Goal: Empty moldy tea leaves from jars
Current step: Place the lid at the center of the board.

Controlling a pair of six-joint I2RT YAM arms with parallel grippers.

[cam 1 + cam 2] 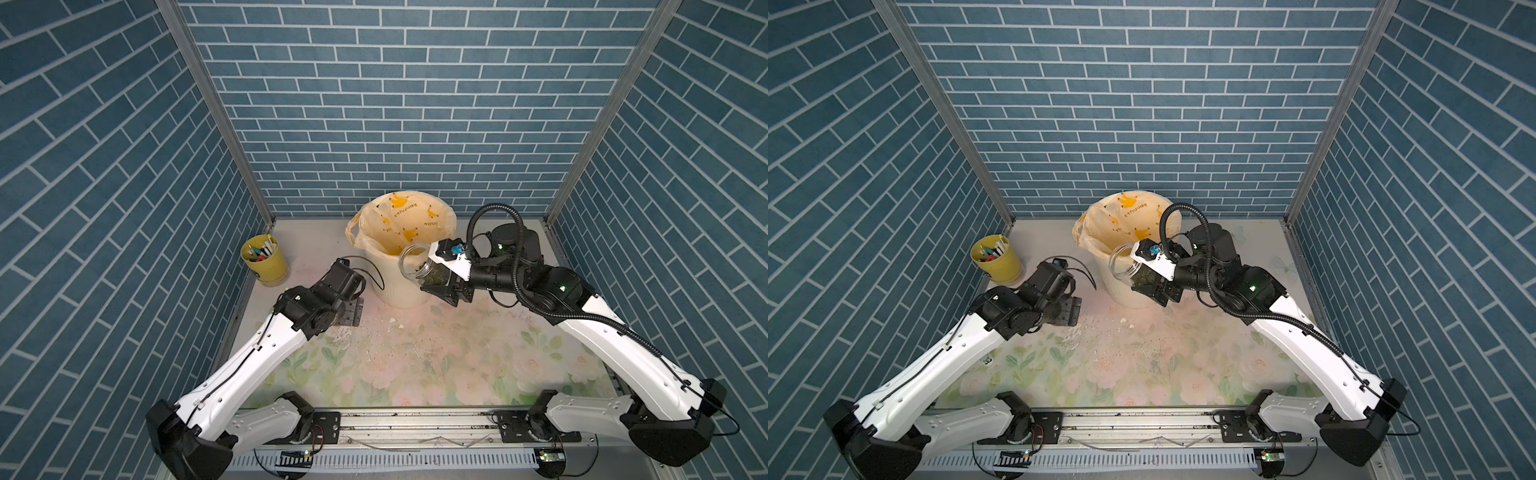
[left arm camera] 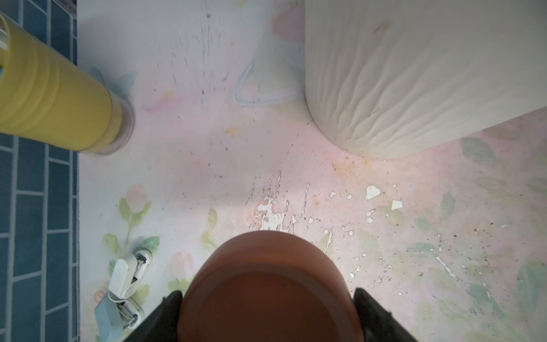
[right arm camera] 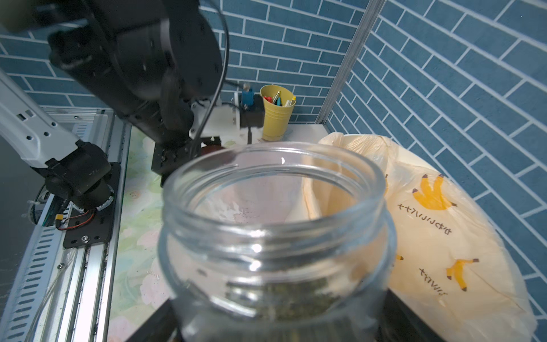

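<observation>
Now right end effector is clasping tilted jar, left end effector clasping lid; leaves could spill short of bin.

blue brick-pattern walls enclose a worn floral tabletop.

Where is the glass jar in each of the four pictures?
Top view: glass jar centre, overlapping the cream bin's near side.
Top view: same place, slightly further left.
Left wrist: not in it.
Right wrist: lower centre, filling the foreground.
Shared landmark: yellow pen cup, in all four.
</observation>
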